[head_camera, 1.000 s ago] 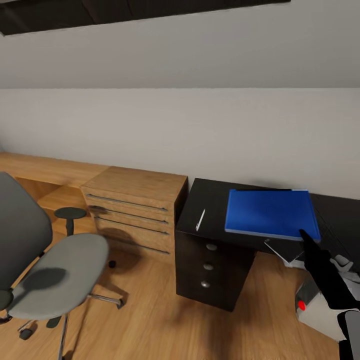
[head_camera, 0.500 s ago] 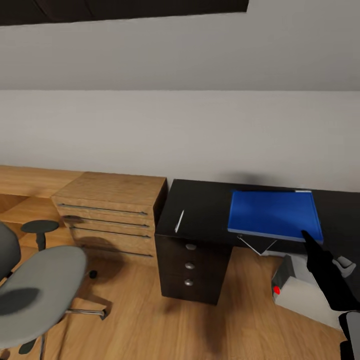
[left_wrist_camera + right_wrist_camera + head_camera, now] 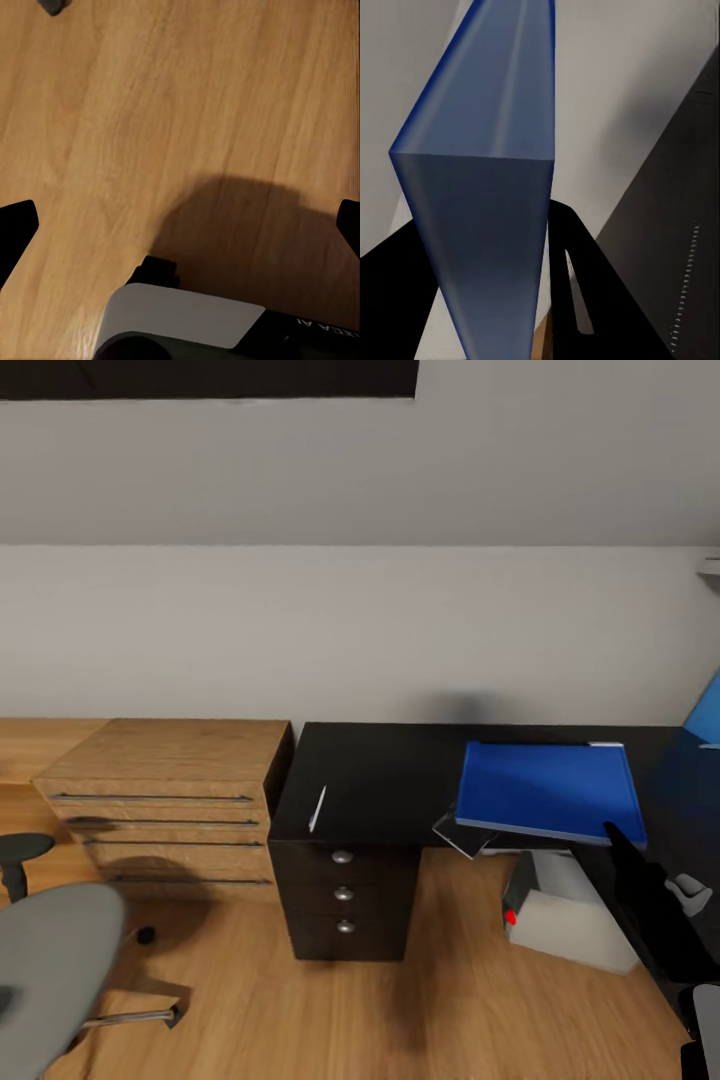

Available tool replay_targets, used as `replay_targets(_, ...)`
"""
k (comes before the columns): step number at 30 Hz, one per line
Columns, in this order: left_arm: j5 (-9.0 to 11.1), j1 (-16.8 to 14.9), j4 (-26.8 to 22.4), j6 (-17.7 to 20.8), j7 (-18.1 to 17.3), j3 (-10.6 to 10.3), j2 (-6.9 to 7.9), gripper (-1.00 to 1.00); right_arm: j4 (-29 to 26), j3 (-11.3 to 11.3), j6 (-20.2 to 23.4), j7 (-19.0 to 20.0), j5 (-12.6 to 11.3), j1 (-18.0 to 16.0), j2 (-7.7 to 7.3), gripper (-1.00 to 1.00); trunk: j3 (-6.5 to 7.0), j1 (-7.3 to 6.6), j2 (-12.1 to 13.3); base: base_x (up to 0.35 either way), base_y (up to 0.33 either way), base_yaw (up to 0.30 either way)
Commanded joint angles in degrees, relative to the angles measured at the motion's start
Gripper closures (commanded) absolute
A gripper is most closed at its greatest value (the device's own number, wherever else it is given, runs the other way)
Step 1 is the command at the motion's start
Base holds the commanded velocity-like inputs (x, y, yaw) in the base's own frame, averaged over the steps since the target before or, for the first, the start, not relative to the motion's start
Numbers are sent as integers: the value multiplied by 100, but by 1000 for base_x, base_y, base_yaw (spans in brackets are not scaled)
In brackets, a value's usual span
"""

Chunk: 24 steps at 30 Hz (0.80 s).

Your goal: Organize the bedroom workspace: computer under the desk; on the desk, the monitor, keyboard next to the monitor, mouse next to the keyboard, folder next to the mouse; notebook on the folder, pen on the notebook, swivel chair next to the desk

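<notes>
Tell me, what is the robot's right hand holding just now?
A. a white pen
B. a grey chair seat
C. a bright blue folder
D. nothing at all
C: in the head view the right hand grips the near corner of the blue folder above the black desk, and the right wrist view shows the folder's edge between the fingers.
</notes>
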Motion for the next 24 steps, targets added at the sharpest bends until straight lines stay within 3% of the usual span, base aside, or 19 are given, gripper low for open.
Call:
replay_targets(1,53,-1,1,-23,17,-17,1,-100,0,-15,51,6,-40,-7,6,100,10,-23,39,0,0,-279)
replay_targets(13,53,-1,1,-23,17,-17,-3,-100,-10,-9,53,-16,-40,-9,15,100,189,-286,520,0,0,-274)
replay_targets(24,53,-1,1,-23,17,-17,-8,-100,-53,-6,55,-87,-55,-9,34,100,375,-528,961,0,0,-28)
